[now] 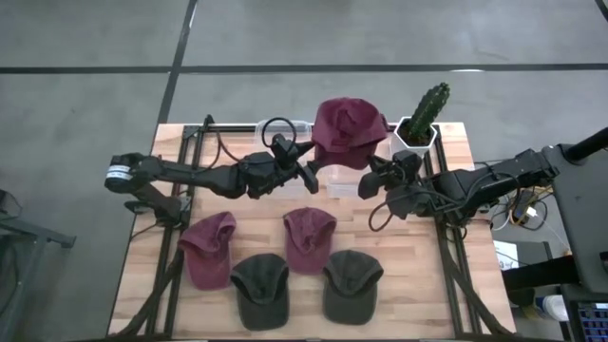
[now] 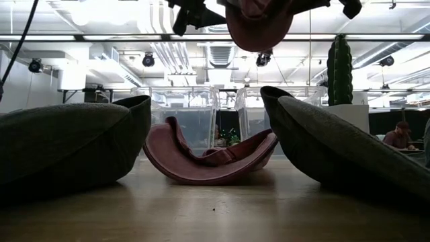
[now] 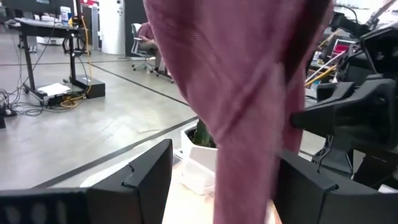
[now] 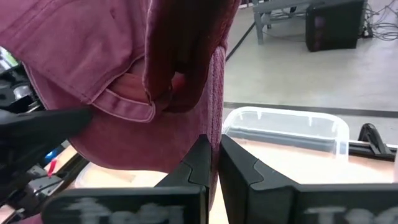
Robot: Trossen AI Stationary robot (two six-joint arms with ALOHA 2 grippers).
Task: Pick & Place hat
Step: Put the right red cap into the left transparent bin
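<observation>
Maroon hat [image 1: 349,131]: held aloft over the far-centre of the surface [image 1: 446,294], between both arms. You have the carry step in hand; placing not yet done.

Right tool [image 4: 213,163]: clenched on hat fabric, fingers pinched tight on a fold at the hat's right side.

Left tool [image 1: 306,173]: at the hat's left side. Wrist view shows its fingers [image 3: 134,180] spread wide w/ cloth hanging between them, so released, not gripping.

Below/just beside the hat: clear plastic bin [image 4: 292,132], far-centre. Likely drop spot, by my read; you'd need to close the left tool on the hat first, then let go w/ the right tool.

Edges/room:
- Cactus pot [image 1: 419,122] just right of the hat, near the far edge. Keep swing off it.
- Four hats lie on the near half: two maroon [image 1: 207,247] [image 1: 309,237], two dark green [image 1: 260,289] [image 1: 351,284]. Well apart from the carried one.
- Open wood between the bin and the near hats gives room to the arms.
- Black frame rails [image 1: 180,171] run along the left and right sides.
</observation>
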